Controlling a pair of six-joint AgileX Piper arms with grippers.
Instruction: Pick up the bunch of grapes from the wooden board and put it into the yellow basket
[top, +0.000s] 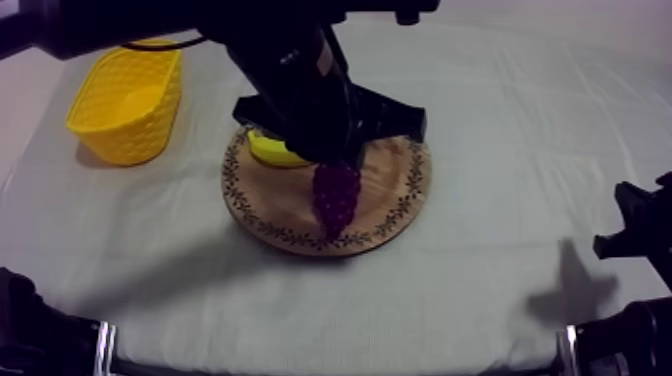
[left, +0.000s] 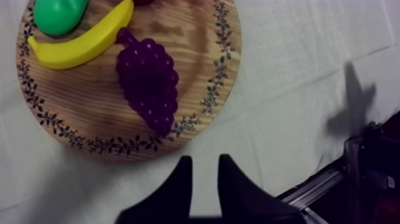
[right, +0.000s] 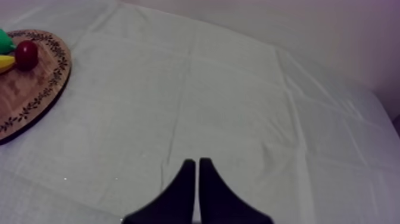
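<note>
The purple bunch of grapes (top: 335, 195) (left: 149, 83) lies on the round wooden board (top: 395, 215) (left: 89, 119), near its front rim. Beside it are a banana (left: 80, 44) (top: 270, 152) and a green pear (left: 56, 15). My left arm reaches in from the upper left and hangs over the board, above the grapes. My left gripper (left: 205, 158) is open with nothing between its fingers, and the grapes lie just ahead of the tips. The yellow basket (top: 128, 100) stands at the far left. My right gripper (right: 197, 161) is shut over bare cloth, low at the right (top: 630, 235).
A small red fruit (right: 26, 55) sits on the board (right: 30, 95) near its rim. The right arm's dark parts (left: 381, 173) stand at the table's edge. Open cloth lies between the board and the basket.
</note>
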